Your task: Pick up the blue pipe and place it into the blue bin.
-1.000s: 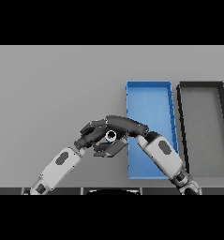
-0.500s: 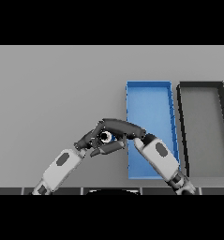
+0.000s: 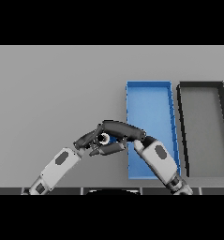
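Blue pipe (image 3: 112, 138) hidden, right hand (image 3: 117, 133) shifted left

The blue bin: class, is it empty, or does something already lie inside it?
Empty: the blue bin shows only bare blue floor, though the right hand hides part.

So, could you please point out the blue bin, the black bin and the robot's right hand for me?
blue bin (image 3: 148, 110): head view, on its bare floor.
black bin (image 3: 201, 129): head view, on its grey floor.
right hand (image 3: 119, 130): head view, on the back of the dark hand.
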